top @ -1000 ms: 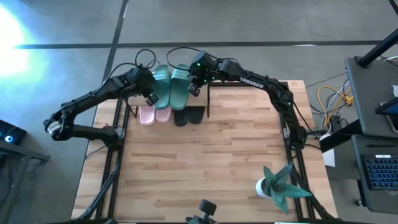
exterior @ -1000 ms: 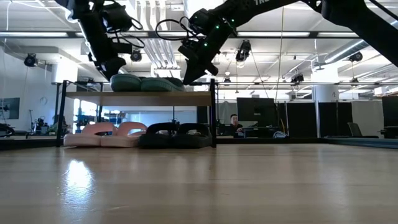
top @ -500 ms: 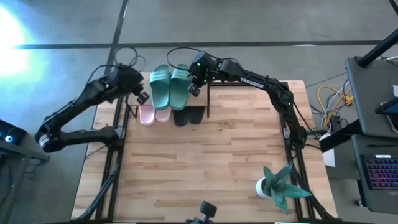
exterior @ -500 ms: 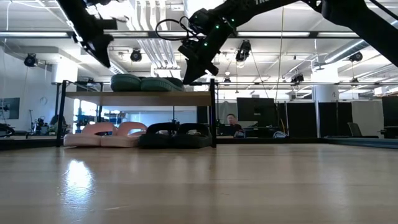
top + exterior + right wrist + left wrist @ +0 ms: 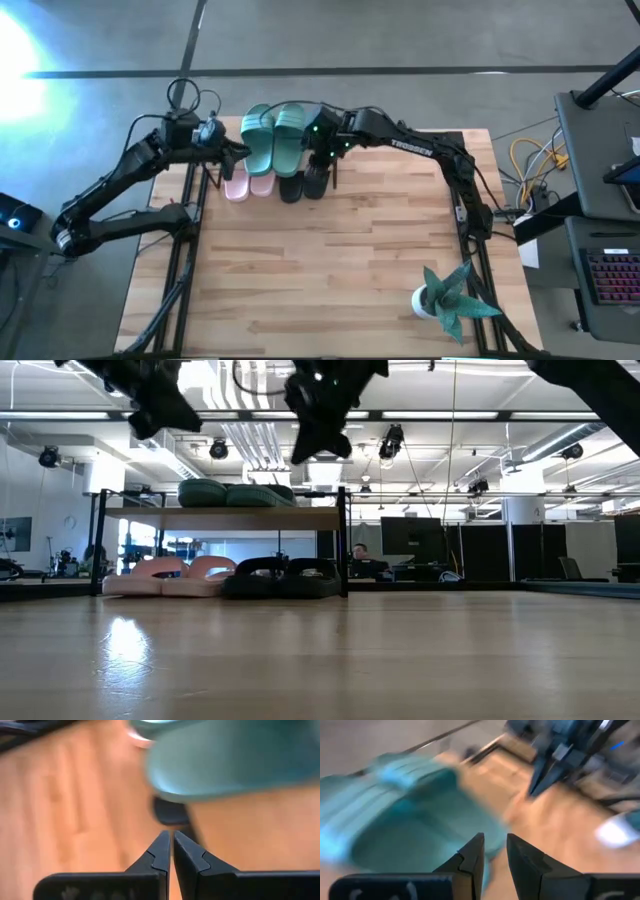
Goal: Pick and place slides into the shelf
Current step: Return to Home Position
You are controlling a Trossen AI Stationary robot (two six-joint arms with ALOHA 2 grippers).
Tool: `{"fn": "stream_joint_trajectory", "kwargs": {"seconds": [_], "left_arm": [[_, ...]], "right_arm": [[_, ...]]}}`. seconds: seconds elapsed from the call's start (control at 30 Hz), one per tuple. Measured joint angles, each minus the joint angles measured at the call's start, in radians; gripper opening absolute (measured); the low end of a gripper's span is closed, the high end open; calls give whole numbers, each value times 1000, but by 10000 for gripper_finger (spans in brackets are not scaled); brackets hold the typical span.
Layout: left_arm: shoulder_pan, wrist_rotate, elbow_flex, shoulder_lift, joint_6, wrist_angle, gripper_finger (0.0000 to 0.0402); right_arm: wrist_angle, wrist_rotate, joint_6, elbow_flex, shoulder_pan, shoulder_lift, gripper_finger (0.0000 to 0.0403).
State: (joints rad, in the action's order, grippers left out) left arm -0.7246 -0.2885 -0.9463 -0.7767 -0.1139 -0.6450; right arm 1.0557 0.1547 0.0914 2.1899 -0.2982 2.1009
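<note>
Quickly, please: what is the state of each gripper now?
Left gripper: slightly open, holding nothing.
Right gripper: closed, holding nothing.

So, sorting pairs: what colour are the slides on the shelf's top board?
The slides are teal green; high view.

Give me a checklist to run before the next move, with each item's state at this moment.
1. Green slides both on top of the shelf: ok.
2. Pink slides and black slides side by side under the top board: ok.
3. Left gripper empty: ok, fingers slightly apart with nothing between them.
4. Right gripper empty: ok, fingers shut on nothing.
5. Both grippers above the green slides, not touching them: ok in the low view.
6. Green slides fully supported at the shelf's far edge: cannot tell.
</note>
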Motion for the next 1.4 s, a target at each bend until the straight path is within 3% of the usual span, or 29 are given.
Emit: {"fn": "stream_joint_trajectory", "kwargs": {"seconds": [0.13,0.2,0.33,0.47,0.73,0.87,1.03,1.33,1.4], "left_arm": [[5,-227,125,28,-165,286,68],[17,-264,184,41,-247,399,68],[37,-222,241,112,-277,417,68],[53,-179,246,188,-254,359,57],[54,-35,248,304,-242,227,14],[53,-18,278,335,-248,157,10],[53,-9,329,406,-367,155,10],[53,7,350,507,-476,188,10],[53,-6,353,531,-481,212,10]], "right_arm": [[-15,34,27,0,52,-6,13],[-10,35,50,-3,80,-16,13],[-14,19,109,-19,135,-57,13],[-14,-72,188,-70,188,-115,13],[-50,-238,334,-318,272,-310,13],[-133,-260,399,-519,273,-465,13],[-198,-334,519,-761,262,-679,13],[-225,-375,905,-948,263,-996,13],[-289,-381,849,-980,274,-1045,13]]}}
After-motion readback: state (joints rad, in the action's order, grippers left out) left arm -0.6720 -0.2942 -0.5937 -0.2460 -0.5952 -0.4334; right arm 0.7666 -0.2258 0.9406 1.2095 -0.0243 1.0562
